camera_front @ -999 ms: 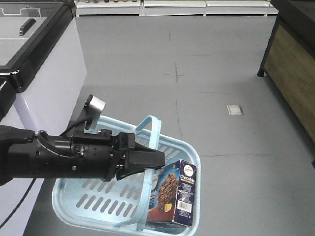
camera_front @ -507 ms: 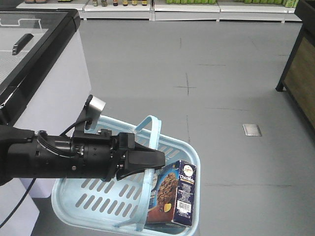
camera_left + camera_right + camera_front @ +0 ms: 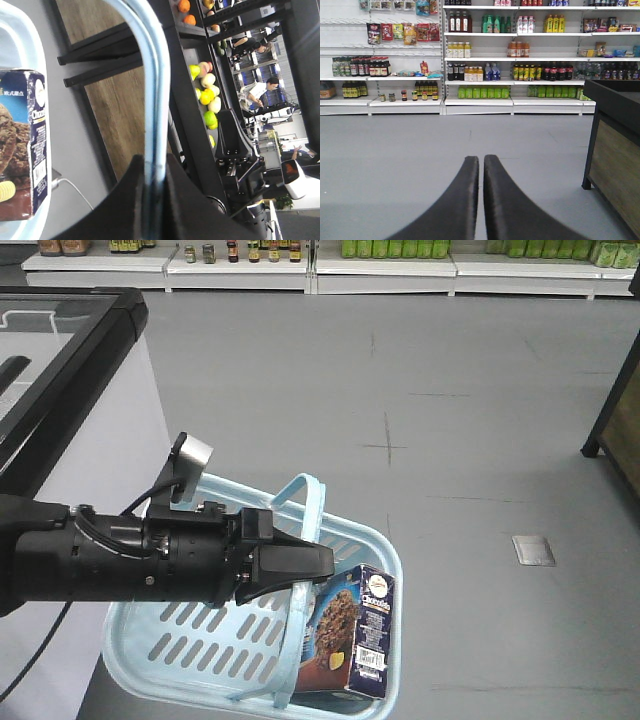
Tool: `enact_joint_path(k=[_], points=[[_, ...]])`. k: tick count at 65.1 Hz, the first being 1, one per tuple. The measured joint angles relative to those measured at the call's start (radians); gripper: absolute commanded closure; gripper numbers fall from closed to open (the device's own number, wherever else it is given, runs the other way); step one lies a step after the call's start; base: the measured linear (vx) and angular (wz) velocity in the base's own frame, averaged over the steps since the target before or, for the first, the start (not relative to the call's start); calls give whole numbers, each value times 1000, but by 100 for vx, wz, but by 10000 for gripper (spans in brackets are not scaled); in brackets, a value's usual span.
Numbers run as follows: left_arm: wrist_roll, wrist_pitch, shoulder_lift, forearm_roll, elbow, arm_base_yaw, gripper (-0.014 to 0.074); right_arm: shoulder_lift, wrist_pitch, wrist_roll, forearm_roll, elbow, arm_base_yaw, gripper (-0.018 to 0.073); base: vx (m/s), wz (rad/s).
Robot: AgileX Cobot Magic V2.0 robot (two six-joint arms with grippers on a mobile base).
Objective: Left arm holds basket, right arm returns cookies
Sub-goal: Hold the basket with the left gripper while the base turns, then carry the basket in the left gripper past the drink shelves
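In the front view my left arm (image 3: 120, 565) reaches in from the left, and its left gripper (image 3: 322, 562) is shut on the hoop handle (image 3: 310, 495) of the light blue basket (image 3: 230, 635), which hangs above the grey floor. The navy cookies box (image 3: 355, 640) stands inside the basket at its right end. The left wrist view shows the handle (image 3: 150, 75) pinched between the jaws of the left gripper (image 3: 154, 167), with the cookies (image 3: 22, 150) and the basket rim (image 3: 35, 45) to the left. My right gripper (image 3: 481, 159) is shut on nothing and points at store shelves.
A white chest freezer (image 3: 100, 420) with a black rim stands close on the left. Stocked shelves (image 3: 300, 255) line the far wall. A dark wood-panelled counter (image 3: 615, 130) is on the right. A metal floor plate (image 3: 533, 549) lies to the right of the basket.
The floor marks and floor plate have slid right and the far shelves have come further into view, so the whole view has shifted. The left arm, basket and cookies keep their pose.
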Motion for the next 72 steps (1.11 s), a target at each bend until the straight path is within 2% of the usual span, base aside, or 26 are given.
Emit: enact_joint_path(k=[72], points=[[0, 0, 0, 0, 0, 0, 599, 0, 0, 0, 0, 0, 0, 566, 48, -3]])
